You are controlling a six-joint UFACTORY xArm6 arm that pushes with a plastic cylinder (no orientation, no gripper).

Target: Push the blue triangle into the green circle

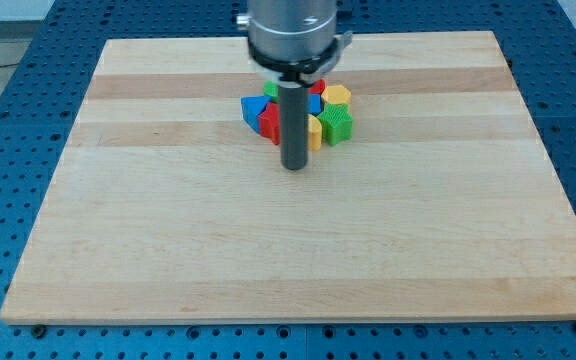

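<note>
Blue triangle (254, 107) sits at the cluster's left edge, so my tip (295, 167) (a bare rod, no pincer to clench) should circle left and push right toward the partly hidden green circle (271, 90).

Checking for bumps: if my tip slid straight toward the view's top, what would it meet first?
Probably the red block or yellow block just behind my tip; the rod hides which, and depth is unclear.

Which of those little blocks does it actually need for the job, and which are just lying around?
Needed: blue triangle; a green block behind the rod, perhaps the circle, shape hidden; my tip, below the cluster.

Lying about: red block, yellow blocks, green star-like block.
</note>
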